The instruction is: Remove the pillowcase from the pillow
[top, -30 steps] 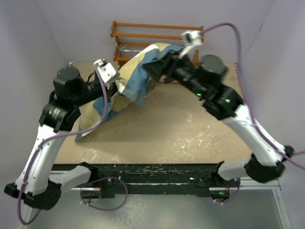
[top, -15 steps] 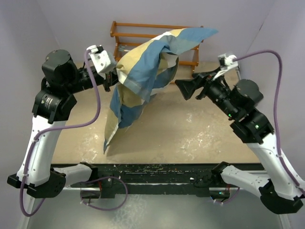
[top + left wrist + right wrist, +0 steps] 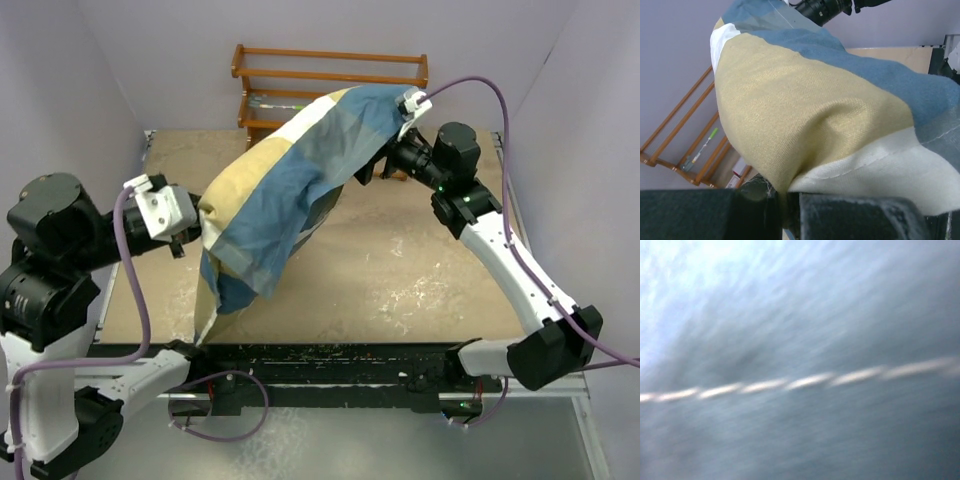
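Left gripper (image 3: 785,207) pinching pillowcase (image 3: 290,190) hem; cloth hangs over table (image 3: 420,260)

Blue, tan and white block-checked pillowcase (image 3: 280,190), orange-brown rack (image 3: 330,54), beige table (image 3: 400,270)

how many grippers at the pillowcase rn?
2. The left gripper pinches the pillowcase at its near-left edge; the right gripper sits against its far right end, grip unclear.
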{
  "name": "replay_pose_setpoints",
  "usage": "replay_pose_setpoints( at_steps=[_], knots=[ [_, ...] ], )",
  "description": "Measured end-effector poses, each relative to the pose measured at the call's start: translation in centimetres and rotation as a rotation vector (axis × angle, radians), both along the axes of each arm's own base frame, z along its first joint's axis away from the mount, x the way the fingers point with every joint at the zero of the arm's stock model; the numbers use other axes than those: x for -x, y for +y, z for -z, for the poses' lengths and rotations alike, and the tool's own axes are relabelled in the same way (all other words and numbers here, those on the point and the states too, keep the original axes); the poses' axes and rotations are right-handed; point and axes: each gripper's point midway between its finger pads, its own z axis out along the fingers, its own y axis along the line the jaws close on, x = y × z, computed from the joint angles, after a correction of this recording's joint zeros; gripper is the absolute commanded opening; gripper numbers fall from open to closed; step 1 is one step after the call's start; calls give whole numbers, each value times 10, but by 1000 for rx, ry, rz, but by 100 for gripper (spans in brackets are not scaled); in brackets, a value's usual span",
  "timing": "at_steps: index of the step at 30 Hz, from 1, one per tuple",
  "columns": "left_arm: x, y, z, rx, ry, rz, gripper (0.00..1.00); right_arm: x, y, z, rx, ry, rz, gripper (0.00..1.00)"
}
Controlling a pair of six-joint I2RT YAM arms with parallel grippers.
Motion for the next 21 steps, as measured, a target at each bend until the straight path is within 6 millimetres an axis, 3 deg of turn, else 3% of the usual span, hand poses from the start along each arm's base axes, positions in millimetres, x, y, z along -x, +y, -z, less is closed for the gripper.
replay_pose_setpoints(
  at_steps=[4, 8, 10, 13, 14, 15, 19, 20, 21],
  knots=[
    [13, 10, 4, -23, -8, -20, 0, 0, 15, -17, -40, -92, -105, 97],
    [15, 15, 6, -36, -10, -40, 0, 7, 42, -39, -132, -194, -276, 89],
    [12, 17, 7, -41, -10, -59, 0, 16, 60, -43, -176, -213, -374, 76],
    [6, 21, 9, -50, -11, -98, 0, 31, 87, -48, -209, -225, -482, 40],
    [3, 24, 10, -53, -19, -119, 0, 36, 93, -52, -227, -224, -508, 25],
    [0, 26, 11, -56, -27, -140, 0, 39, 96, -55, -239, -228, -523, 4],
    [-17, 43, 13, -59, -91, -266, 4, 40, 94, -69, -287, -213, -527, 0],
    [-24, 48, 12, -58, -113, -306, 14, 36, 92, -75, -297, -215, -502, 0],
    [-31, 53, 12, -59, -134, -348, 33, 32, 89, -81, -307, -217, -469, 0]
  ],
)
